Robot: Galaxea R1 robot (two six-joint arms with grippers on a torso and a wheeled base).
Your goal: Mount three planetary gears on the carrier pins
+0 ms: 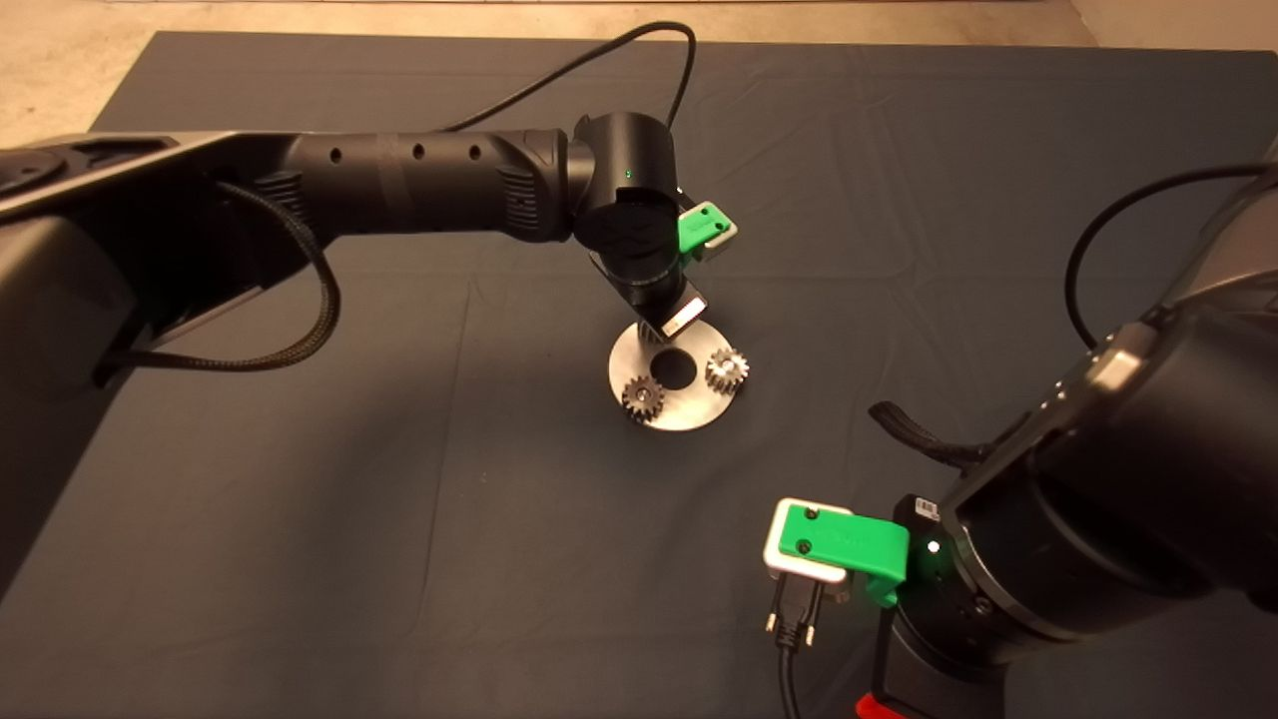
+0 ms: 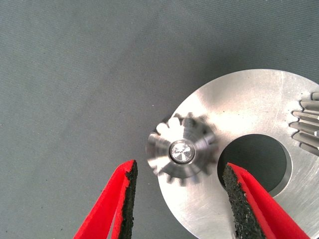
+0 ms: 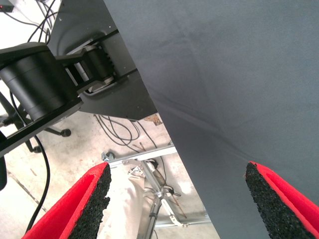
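The round silver disc (image 1: 689, 409) lies mid-mat with two planetary gears (image 1: 644, 397) (image 1: 727, 369) on it beside the centre hole (image 1: 675, 370). The left arm's wrist (image 1: 639, 250) hangs over the disc's far edge and hides that part. In the left wrist view a third gear (image 2: 164, 159) sits on the disc (image 2: 249, 109), with a carrier pin's tip (image 2: 182, 151) showing in its bore. My left gripper (image 2: 180, 170) is open, its pads (image 2: 130, 181) on either side of this gear and apart from it. Another gear (image 2: 306, 122) shows at the disc's edge.
My right gripper (image 3: 177, 184) waits open at the mat's near right edge (image 1: 834, 544); its wrist view shows the mat's border, floor cables and a metal frame. A black cable (image 1: 619, 50) loops over the far mat. Bare mat surrounds the disc.
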